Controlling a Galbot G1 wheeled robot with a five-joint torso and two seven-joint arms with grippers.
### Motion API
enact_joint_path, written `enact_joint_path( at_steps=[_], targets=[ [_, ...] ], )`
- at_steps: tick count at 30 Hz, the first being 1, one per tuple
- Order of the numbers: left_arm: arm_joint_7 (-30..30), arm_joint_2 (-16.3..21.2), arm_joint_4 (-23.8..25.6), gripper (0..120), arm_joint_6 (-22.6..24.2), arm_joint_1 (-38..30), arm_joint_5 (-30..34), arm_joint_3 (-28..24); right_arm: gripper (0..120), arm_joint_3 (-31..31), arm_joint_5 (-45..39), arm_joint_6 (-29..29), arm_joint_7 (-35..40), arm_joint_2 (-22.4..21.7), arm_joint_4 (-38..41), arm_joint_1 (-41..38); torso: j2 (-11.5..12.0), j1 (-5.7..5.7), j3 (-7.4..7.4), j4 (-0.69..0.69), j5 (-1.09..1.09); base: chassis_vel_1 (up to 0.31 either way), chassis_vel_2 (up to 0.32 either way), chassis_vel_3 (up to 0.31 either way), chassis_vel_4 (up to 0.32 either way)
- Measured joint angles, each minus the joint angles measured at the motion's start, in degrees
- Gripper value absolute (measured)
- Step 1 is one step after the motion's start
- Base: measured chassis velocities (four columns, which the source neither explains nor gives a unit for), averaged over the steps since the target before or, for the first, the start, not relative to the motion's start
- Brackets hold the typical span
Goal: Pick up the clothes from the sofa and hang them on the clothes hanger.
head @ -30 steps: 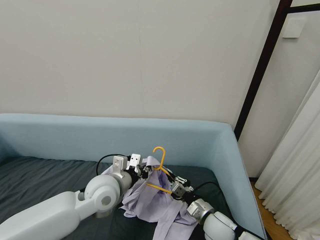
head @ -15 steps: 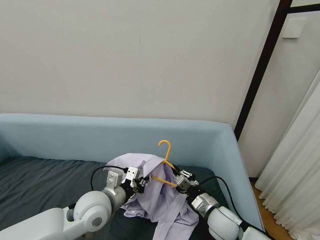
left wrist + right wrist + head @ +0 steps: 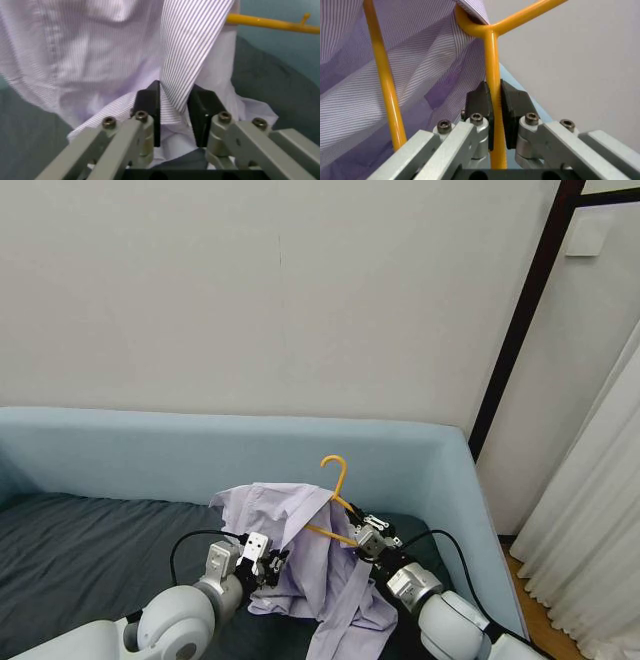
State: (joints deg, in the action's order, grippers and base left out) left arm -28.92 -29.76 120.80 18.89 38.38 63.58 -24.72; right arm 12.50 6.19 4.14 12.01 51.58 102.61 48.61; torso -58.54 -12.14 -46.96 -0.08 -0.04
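A pale purple striped shirt [image 3: 300,550] hangs draped over a yellow hanger [image 3: 336,490] above the dark sofa seat [image 3: 80,550]. My right gripper [image 3: 366,536] is shut on the hanger's bar, low on its right side; the wrist view shows the yellow hanger bar [image 3: 492,93] pinched between the black pads [image 3: 481,108]. My left gripper [image 3: 262,560] sits at the shirt's lower left, opening around a fold of the striped shirt cloth [image 3: 175,75]. The hanger's other arm [image 3: 270,23] shows beyond the cloth.
The sofa has a light blue backrest [image 3: 200,450] and a right armrest [image 3: 470,520]. A plain wall rises behind. A dark door frame [image 3: 520,320] and white curtains [image 3: 590,540] stand to the right.
My left gripper has drawn back toward me; my right has risen slightly. The hanger has risen slightly, and the shirt now spreads wider over its left side.
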Motion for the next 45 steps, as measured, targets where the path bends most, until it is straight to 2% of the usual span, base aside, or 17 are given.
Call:
enact_joint_path(
  at_steps=[4, 7, 8, 11, 13, 14, 16, 19, 20, 21, 26, 28, 31, 35, 37, 40, 45],
  targets=[
    [1.98, 2.45, 1.52, 39, -1.58, 1.71, -4.47, 1.19, 4, -1.24, 1.34, -1.21, -0.07, 0.11, -0.44, 0.59, 0.00, 0.00, 0.00, 0.02, 0.00, 0.000, 0.000, 0.000, 0.000],
    [6.69, 6.31, 3.03, 54, -8.26, 6.34, -10.29, 5.59, 4, -2.52, 2.35, -2.27, -0.23, 0.36, -1.03, 1.31, 0.00, 0.00, 0.00, 0.02, 0.00, 0.000, 0.000, 0.000, 0.000],
    [6.69, 6.31, 3.03, 54, -8.26, 6.34, -10.29, 5.59, 4, -2.52, 2.35, -2.27, -0.23, 0.36, -1.03, 1.31, 0.00, 0.00, 0.00, 0.02, 0.00, 0.000, 0.000, 0.000, 0.000],
    [13.65, 9.79, 3.18, 65, -15.85, 9.62, -15.26, 10.75, 4, -3.73, 3.34, -3.59, -0.39, 0.35, -1.84, 1.97, 0.00, 0.00, 0.00, 0.04, 0.01, 0.000, 0.000, 0.000, 0.000],
    [13.65, 9.79, 3.18, 65, -15.85, 9.62, -15.26, 10.75, 4, -3.73, 3.34, -3.59, -0.39, 0.35, -1.84, 1.97, 0.00, 0.00, 0.00, 0.04, 0.01, 0.000, 0.000, 0.000, 0.000],
    [25.19, 13.76, 1.69, 79, -25.44, 10.57, -18.49, 16.17, 4, -4.84, 4.30, -4.66, -0.55, -0.01, -2.15, 2.70, 0.00, 0.00, 0.00, 0.00, -0.02, 0.000, 0.000, 0.000, 0.000],
    [28.74, 15.14, 1.25, 84, -27.90, 10.21, -18.53, 17.24, 4, -5.19, 4.43, -4.84, -0.58, -0.05, -2.15, 2.86, 0.00, 0.00, 0.00, 0.00, 0.01, 0.000, 0.000, 0.000, 0.000],
    [39.81, 18.46, -0.60, 97, -34.02, 6.80, -17.23, 18.08, 4, -5.86, 4.61, -5.01, -0.60, -0.28, -1.96, 3.17, 0.00, 0.00, 0.00, 0.01, 0.01, 0.000, 0.000, 0.000, 0.000],
    [39.81, 18.46, -0.60, 97, -34.02, 6.80, -17.23, 18.08, 4, -5.86, 4.61, -5.01, -0.60, -0.28, -1.96, 3.17, 0.00, 0.00, 0.00, 0.01, 0.01, 0.000, 0.000, 0.000, 0.000],
    [46.31, 19.95, -1.90, 99, -36.01, 3.76, -16.38, 17.64, 4, -5.96, 4.80, -5.19, -0.62, -0.43, -1.76, 3.14, -0.01, 0.00, 0.00, 0.01, 0.01, 0.000, 0.000, 0.000, 0.000],
    [52.84, 20.22, -6.12, 100, -35.69, -3.77, -13.68, 14.58, 4, -6.07, 6.05, -6.07, -0.72, -0.62, -1.24, 2.90, -0.01, 0.00, 0.00, 0.03, 0.01, 0.000, 0.000, 0.000, 0.000],
    [57.21, 17.65, -11.02, 100, -32.90, -10.39, -11.12, 11.40, 4, -6.64, 7.36, -6.92, -0.82, -1.35, -0.76, 3.12, 0.00, 0.00, 0.00, 0.02, -0.01, 0.000, 0.000, 0.000, 0.000],
    [59.56, 15.45, -13.96, 100, -31.86, -14.98, -10.56, 7.74, 4, -7.14, 8.13, -7.39, -0.87, -1.82, -0.54, 3.38, 0.00, 0.00, -0.01, 0.02, -0.02, 0.000, 0.000, 0.000, 0.000],
    [66.56, 8.78, -20.83, 100, -29.91, -31.12, -8.31, -5.68, 4, -9.57, 13.08, -10.19, -1.15, -3.24, -0.05, 3.71, 0.00, 0.00, -0.01, 0.00, 0.02, 0.000, 0.000, 0.000, 0.000],
    [67.79, 7.78, -21.70, 100, -29.61, -33.56, -8.12, -8.11, 4, -9.90, 13.86, -10.63, -1.23, -3.47, -0.03, 3.69, 0.00, 0.00, -0.01, 0.00, 0.03, 0.000, 0.000, 0.000, 0.000],
    [70.49, 3.84, -25.60, 100, -28.82, -43.30, -7.68, -19.01, 4, -11.02, 15.89, -12.11, -1.51, -4.30, -0.03, 3.50, 0.00, 0.00, -0.01, 0.01, 0.01, 0.000, 0.000, 0.000, 0.000],
    [74.90, -1.28, -31.36, 100, -28.64, -51.67, -9.52, -27.39, 4, -11.62, 16.58, -12.96, -1.76, -5.13, -0.03, 3.27, 0.00, -0.01, -0.01, 0.01, 0.02, 0.000, 0.000, 0.000, 0.000]
  ],
)
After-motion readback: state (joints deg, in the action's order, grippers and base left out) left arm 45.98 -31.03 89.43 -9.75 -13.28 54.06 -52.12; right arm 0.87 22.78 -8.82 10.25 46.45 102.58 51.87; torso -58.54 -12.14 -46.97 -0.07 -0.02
